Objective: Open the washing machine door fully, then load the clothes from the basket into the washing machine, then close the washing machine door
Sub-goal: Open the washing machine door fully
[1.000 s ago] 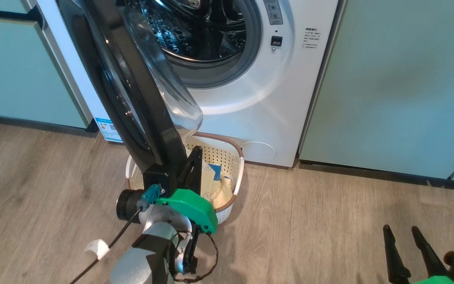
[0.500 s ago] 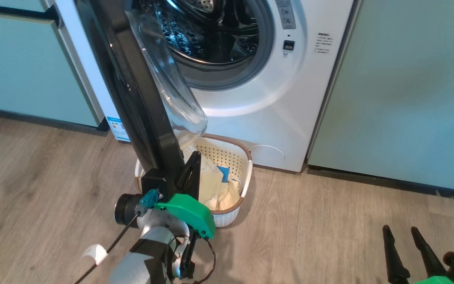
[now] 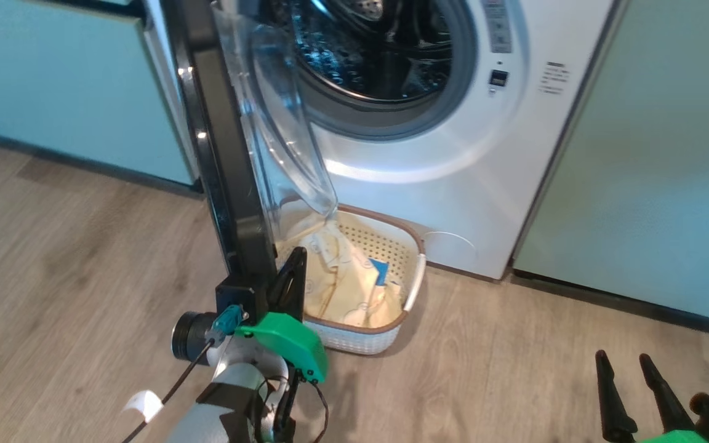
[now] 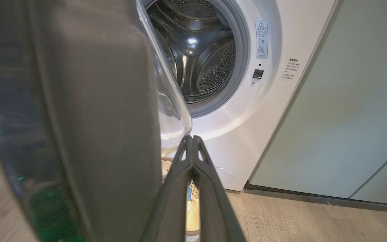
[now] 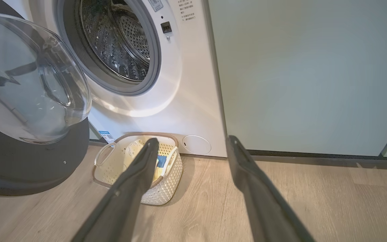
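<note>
The white washing machine (image 3: 453,184) stands with its steel drum exposed. The washing machine door (image 3: 219,154) hangs open, seen edge-on, its clear glass bowl (image 3: 280,123) bulging toward the drum. Below it on the floor sits the cream basket (image 3: 413,283) holding the pale yellow clothes (image 3: 342,283) and a blue piece (image 3: 381,271). My left gripper (image 3: 296,261) is shut with nothing in it, its fingers lying against the door's inner lower rim (image 4: 113,134). My right gripper (image 3: 625,363) stays open low at the right, away from the basket (image 5: 166,188) and door (image 5: 29,168).
Pale green cabinets flank the machine at the left (image 3: 71,80) and right (image 3: 668,154). Wooden floor (image 3: 514,369) stretches between the basket and my right gripper. The open door overhangs the basket's left part.
The head camera has shifted, so the whole scene sits further right. Relative to the machine, the door has swung wider, with my shut left gripper moving along its inner rim. The right gripper moved slightly left with the camera.
</note>
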### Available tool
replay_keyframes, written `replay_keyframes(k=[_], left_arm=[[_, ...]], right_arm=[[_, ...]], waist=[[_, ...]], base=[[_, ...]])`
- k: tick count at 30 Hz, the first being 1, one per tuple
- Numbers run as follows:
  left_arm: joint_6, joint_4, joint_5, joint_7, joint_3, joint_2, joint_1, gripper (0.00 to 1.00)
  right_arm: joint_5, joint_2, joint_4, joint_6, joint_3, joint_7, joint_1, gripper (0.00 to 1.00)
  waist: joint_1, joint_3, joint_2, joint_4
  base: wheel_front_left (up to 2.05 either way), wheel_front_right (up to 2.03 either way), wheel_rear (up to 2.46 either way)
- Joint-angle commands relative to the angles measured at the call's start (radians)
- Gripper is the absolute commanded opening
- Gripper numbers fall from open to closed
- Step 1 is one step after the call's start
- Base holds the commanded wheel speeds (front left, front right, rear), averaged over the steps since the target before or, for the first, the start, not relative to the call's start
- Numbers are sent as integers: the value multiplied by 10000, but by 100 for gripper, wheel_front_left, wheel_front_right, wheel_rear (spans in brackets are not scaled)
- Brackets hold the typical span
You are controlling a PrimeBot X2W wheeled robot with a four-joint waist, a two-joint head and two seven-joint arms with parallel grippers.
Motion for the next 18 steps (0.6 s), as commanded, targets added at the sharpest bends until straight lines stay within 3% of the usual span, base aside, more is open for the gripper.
replay_keyframes(k=[1,18], left_arm=[[-16,-229,87,-63,413,162,-228,0],[-141,-335,383,-63,1000,359,-90,0]], right_arm=[[68,-80,-292,-27,174,-95,-344,100],[63,35,-279,-27,215,-95,-334,100]], waist=[[0,-2,0,187],[0,-59,0,1412]], base=[[0,0,0],[0,0,0]])
